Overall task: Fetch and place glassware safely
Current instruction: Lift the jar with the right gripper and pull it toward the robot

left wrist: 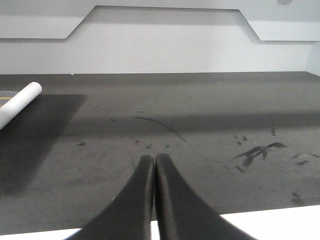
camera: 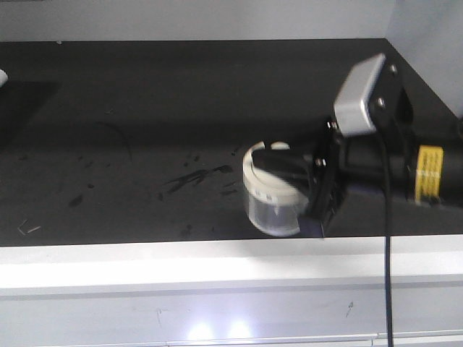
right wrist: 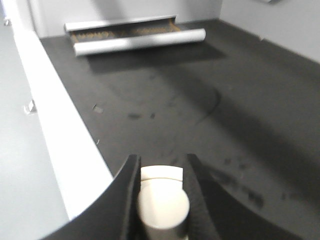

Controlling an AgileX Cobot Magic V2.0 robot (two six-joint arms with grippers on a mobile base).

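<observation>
Right at the near edge of the desk (camera: 130, 101), the glass jar (camera: 273, 202) is caught in the right gripper (right wrist: 162, 162), its fingers (right wrist: 129, 195) pinching the cream lid (camera: 252, 173) from both sides. Farther left, the left gripper (left wrist: 153, 160) has its tips pressed together. Far back lies a white tube (right wrist: 140, 41).

Dark worktop (camera: 145, 108) is pretty scuffed, with smudgy black marks (camera: 192, 177) around the middle. A white ledge (camera: 217, 260) runs along the near edge. At one end a pale tube (right wrist: 140, 42) lies flat, with a shallow metal tray (right wrist: 120, 25) just behind it.
</observation>
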